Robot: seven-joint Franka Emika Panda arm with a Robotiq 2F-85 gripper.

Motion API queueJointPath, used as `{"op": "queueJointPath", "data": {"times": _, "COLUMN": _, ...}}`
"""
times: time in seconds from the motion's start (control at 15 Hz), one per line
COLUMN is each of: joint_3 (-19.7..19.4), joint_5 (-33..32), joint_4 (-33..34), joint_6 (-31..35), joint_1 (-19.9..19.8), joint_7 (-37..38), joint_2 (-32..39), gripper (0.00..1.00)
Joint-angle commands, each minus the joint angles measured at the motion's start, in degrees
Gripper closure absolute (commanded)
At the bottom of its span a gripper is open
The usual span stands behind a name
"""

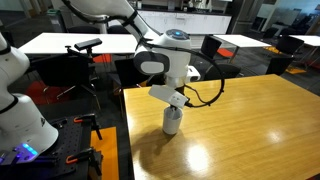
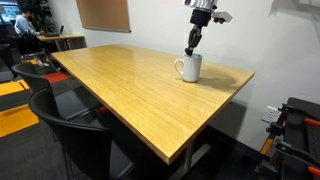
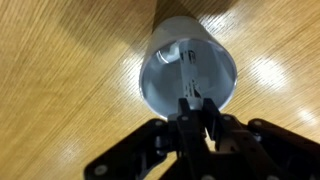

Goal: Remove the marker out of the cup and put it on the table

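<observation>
The pincer (image 3: pixel 195 106) hangs over the cup (image 3: pixel 153 85), fingers nearly together; they clamp the marker (image 3: pixel 173 52). Lifting off-centre could drag the rim and topple the cup.

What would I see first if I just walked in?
The gripper hangs right above the white cup, which stands near the robot's end of the shiny wooden table. The wrist view looks straight down into the cup, where something pale shows, likely the marker.
</observation>
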Motion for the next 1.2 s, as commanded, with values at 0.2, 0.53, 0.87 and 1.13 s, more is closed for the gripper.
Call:
{"op": "queueJointPath", "data": {"times": 0.2, "joint_3": -0.9, "joint_5": 3.5, "joint_4": -5.6, "joint_6": 2.1, "joint_1": 1.2, "joint_7": -1.2, "joint_2": -9.0, "gripper": 0.95}}
{"op": "queueJointPath", "data": {"times": 0.53, "joint_3": -2.4, "joint_5": 2.9, "joint_4": -6.6, "joint_6": 3.3, "joint_1": 3.3, "joint_7": -0.3, "joint_2": -15.0, "gripper": 0.95}}
{"op": "queueJointPath", "data": {"times": 0.87, "joint_3": -4.0, "joint_5": 5.9, "joint_4": -4.2, "joint_6": -2.8, "joint_1": 6.9, "joint_7": -2.1, "joint_2": -18.0, "gripper": 0.95}}
{"op": "queueJointPath", "data": {"times": 1.13, "joint_3": -5.0, "joint_5": 9.0, "joint_4": -1.8, "joint_6": -12.7, "joint_1": 9.7, "joint_7": -5.0, "joint_2": -17.8, "gripper": 0.95}}
